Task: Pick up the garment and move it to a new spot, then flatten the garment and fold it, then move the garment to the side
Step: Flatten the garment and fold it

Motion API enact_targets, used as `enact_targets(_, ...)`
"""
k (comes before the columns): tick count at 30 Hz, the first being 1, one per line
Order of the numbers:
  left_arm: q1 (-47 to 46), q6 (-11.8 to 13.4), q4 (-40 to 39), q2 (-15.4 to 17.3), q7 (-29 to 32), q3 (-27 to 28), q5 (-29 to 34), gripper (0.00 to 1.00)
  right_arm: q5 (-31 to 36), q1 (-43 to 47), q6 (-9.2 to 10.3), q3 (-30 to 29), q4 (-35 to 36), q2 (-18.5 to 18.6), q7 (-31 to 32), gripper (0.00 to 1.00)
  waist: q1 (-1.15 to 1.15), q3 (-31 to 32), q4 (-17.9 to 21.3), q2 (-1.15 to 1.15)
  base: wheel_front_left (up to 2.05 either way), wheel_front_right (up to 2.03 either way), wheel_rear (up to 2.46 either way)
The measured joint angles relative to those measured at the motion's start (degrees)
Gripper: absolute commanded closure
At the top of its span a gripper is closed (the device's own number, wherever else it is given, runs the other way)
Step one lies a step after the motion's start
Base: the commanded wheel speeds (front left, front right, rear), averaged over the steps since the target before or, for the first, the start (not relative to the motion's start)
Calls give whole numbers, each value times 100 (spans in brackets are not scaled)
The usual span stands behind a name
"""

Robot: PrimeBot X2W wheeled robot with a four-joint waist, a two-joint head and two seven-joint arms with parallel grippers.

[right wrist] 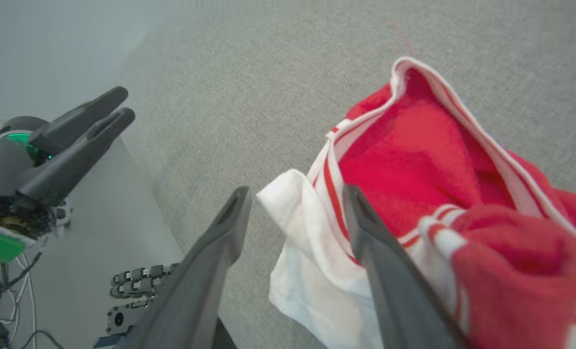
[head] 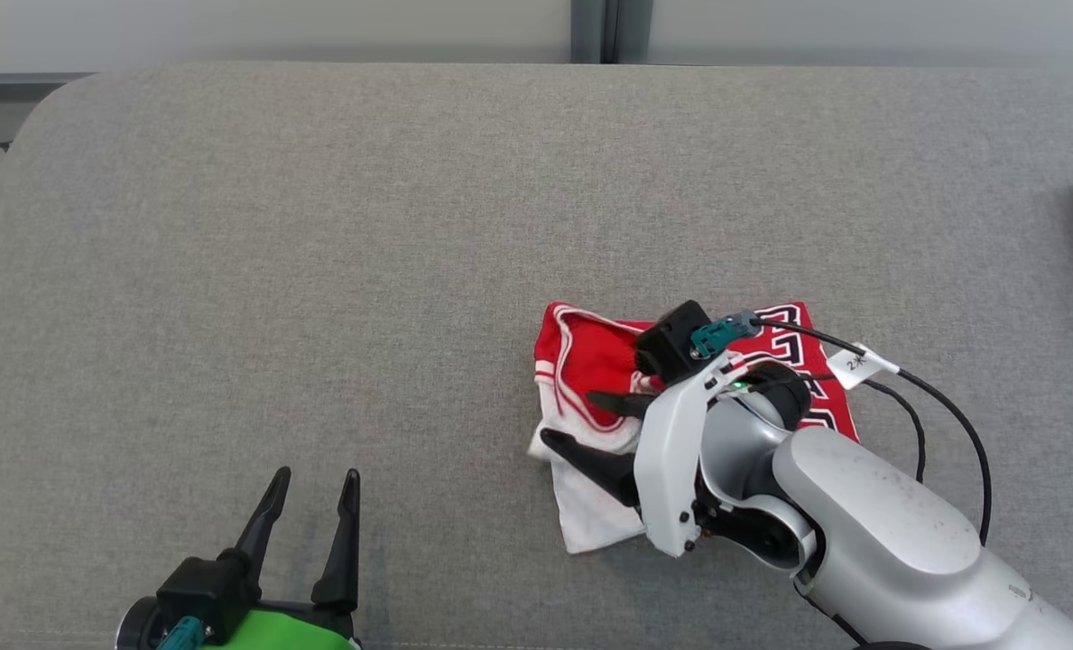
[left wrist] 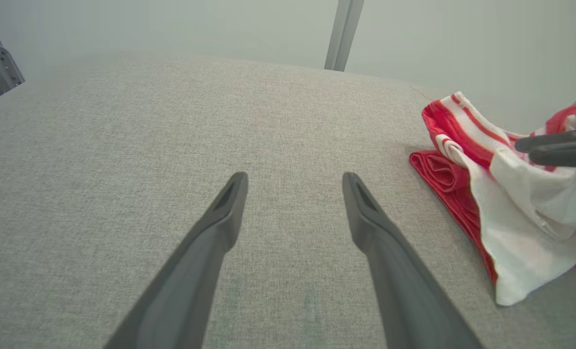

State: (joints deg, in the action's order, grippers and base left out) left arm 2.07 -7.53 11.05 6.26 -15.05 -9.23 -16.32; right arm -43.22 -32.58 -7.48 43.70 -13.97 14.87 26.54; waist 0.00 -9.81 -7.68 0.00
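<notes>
Garment [head: 590, 357] looks crumpled, lying centre-right on the bench [head: 319, 226]. Right end effector [head: 568, 417] is open, straddling its left white edge, gripping nothing. Left end effector [head: 317, 474] is open and empty, near left. Likely next: pinch that edge and drag it aside.

Left tool [head: 317, 473], right tool [head: 568, 417] — both agape

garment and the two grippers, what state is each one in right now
garment, crumpled in a loose heap on the grey surface, not flattened, white corner sticking out
right gripper, open, fingers spread over the garment's white edge, not closed on it
left gripper, open, holding nothing, apart from the garment
</notes>
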Motion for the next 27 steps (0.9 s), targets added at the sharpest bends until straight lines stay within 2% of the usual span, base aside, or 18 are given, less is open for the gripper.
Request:
enact_targets(2, 1, 0, 23, 2, 0, 13, 25, 0, -30, -26, 0, 63, 225, 32, -174, 0, 0, 30, 25, 0, 0, 0, 0)
enact_targets(4, 14, -1, 44, 3, 0, 35, 38, 0, -202, -19, 0, -127, 581, 58, -469, 0, 0, 66, 38, 0, 0, 0, 0)
enact_targets(7, 70, -1, 27, 4, 0, 182, 51, 0, -254, 176, -4, -924, 1168, 265, -1005, 0, 0, 113, 43, 0, 0, 0, 0)
enact_targets(9, 123, -1, 3, 0, 0, 263, 60, 0, 163, 438, -4, -1588, 1255, 561, -1361, 0, 0, 108, 65, 0, 0, 0, 0)
enact_targets(10, 142, -1, -19, -3, 0, 282, 65, 0, 444, 597, 0, -1903, 1204, 691, -1518, 13, 0, 93, 81, 0, 0, 0, 0)
enact_targets(11, 152, -1, -30, -5, 0, 293, 65, 0, 734, 764, 0, -2215, 1115, 750, -1708, 52, 0, 69, 97, 0, 0, 0, 0)
enact_targets(12, 156, -1, -36, -11, 0, 279, 65, 0, 1110, 906, 0, -2470, 945, 777, -1894, 67, 0, 40, 114, 0, 0, 0, 0)
enact_targets(13, 156, -1, -36, -10, 0, 252, 65, 0, 1501, 1031, 0, -2611, 791, 775, -2053, 93, 0, 7, 133, 0, 0, 0, 0)
enact_targets(14, 154, -1, -37, -11, 0, 221, 65, 0, 1711, 1145, 0, -2711, 610, 698, -2212, 100, 0, -26, 152, 0, 0, 0, 0)
enact_targets(16, 142, -1, -45, -9, 0, 170, 65, 0, 2197, 1288, 0, -2777, 181, 491, -2581, 100, 0, -88, 197, 0, 0, 0, 0)
enact_targets(22, -46, -1, -37, 63, 0, 115, 52, 0, 3090, 1124, -2, -2692, -1240, -191, -3778, 100, 0, -243, 303, 0, 0, 0, 0)
enact_targets(27, -140, -1, -34, 111, 0, 119, 36, 0, 3459, 793, -2, -2441, -2304, -767, -4113, 100, 0, -290, 276, 0, 0, 0, 0)
